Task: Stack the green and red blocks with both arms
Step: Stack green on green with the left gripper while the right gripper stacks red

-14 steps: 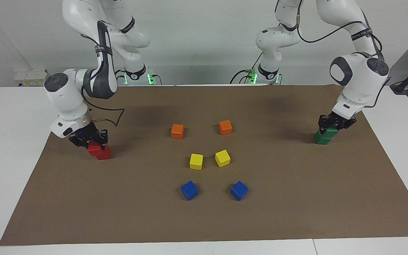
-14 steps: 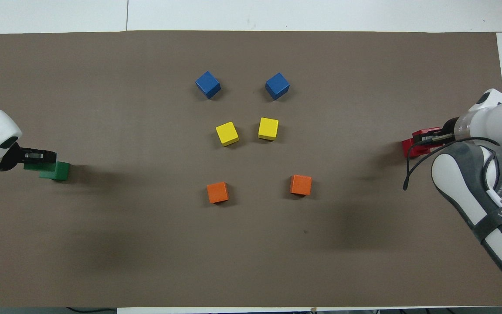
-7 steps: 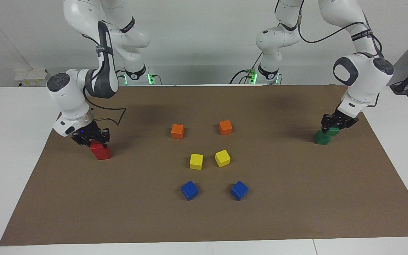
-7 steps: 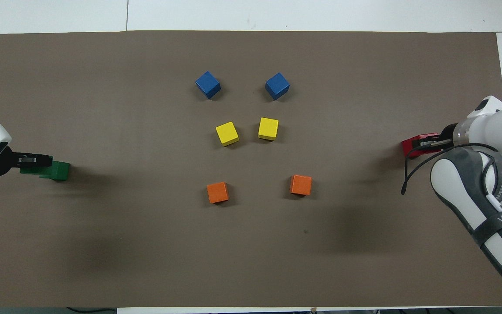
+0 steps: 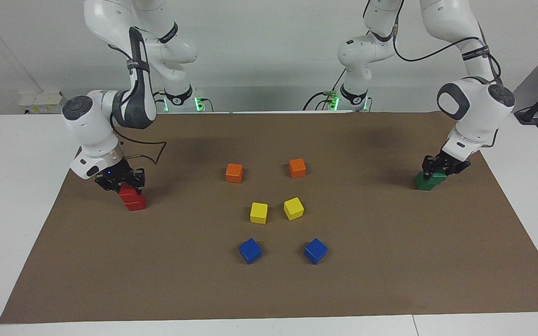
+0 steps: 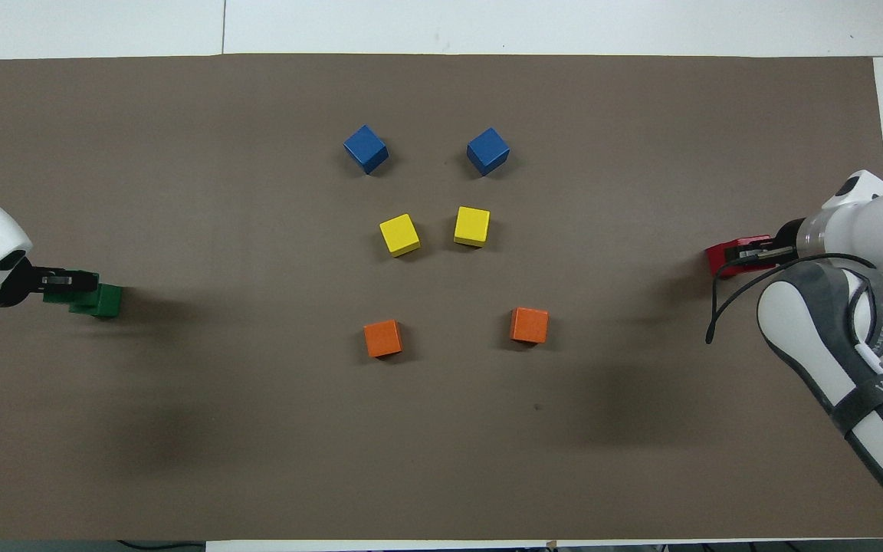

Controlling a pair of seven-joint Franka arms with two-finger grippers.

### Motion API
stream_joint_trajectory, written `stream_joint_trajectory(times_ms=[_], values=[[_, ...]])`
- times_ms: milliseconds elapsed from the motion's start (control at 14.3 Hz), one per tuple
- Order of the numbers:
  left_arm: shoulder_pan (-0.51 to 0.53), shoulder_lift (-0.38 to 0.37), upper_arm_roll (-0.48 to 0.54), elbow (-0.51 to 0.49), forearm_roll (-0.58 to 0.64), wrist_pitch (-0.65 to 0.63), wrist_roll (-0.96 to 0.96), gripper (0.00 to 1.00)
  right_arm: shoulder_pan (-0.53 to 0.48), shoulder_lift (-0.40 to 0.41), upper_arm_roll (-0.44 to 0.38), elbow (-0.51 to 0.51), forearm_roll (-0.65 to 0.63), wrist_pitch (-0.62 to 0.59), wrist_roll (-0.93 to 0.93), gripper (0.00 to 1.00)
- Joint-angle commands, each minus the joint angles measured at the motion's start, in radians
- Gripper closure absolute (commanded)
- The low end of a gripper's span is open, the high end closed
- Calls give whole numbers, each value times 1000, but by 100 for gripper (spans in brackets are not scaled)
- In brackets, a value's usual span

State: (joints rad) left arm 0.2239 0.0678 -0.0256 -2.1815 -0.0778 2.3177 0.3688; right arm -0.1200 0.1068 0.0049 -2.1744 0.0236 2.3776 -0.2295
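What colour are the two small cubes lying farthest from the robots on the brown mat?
Blue: the two small matte cubes, clearest in the overhead view.

A white table [image 5: 12,186] stood against a plain pale wall [image 5: 269,56], and a brown mat [image 5: 269,289] covered most of its top. Small green lights [image 5: 198,103] glowed at the table's edge under the wall. A white box [image 5: 40,100] sat on the table near the wall.

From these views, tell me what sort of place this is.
Probably a robotics lab bench: two white arms, their left gripper and right gripper on small coloured cubes, work over a brown mat on a white table by a bare wall.
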Motion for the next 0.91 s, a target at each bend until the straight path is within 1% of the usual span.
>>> stream_joint_trajectory(times_ms=[0, 280, 770, 840], values=[[15, -2, -8, -15, -25, 25, 32, 100, -20, -29, 13, -32, 22, 29, -27, 100], [15, 0, -8, -21, -25, 17, 27, 100, -21, -26, 12, -32, 22, 60, -57, 100], [12, -2, -8, -21, -25, 3, 42, 100, -29, -24, 13, -32, 22, 54, -71, 100], [9, -2, -7, -21, -25, 5, 57, 97, -29, -24, 13, -33, 22, 52, -71, 100]])
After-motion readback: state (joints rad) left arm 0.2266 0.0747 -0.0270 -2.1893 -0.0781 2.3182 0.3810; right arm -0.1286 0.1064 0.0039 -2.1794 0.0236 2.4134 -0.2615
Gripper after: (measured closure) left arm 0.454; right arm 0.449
